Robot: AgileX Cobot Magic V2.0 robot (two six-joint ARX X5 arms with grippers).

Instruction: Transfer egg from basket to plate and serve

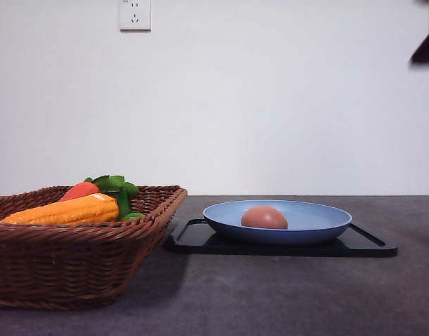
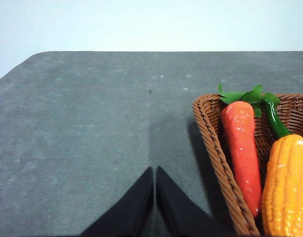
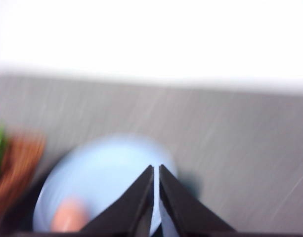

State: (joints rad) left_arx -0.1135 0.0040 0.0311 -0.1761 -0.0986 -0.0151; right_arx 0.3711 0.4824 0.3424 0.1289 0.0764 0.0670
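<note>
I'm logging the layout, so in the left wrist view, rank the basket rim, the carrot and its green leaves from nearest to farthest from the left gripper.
From the left gripper:
1. Basket rim, just beside the fingers.
2. Carrot, inside that rim.
3. Green leaves, at the basket's far corner.

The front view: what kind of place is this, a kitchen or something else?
Probably a test bench staged like a kitchen, not a real one: a bare grey table against a plain white wall with one socket, holding a wicker basket of toy-looking vegetables and an egg on a blue plate.
</note>
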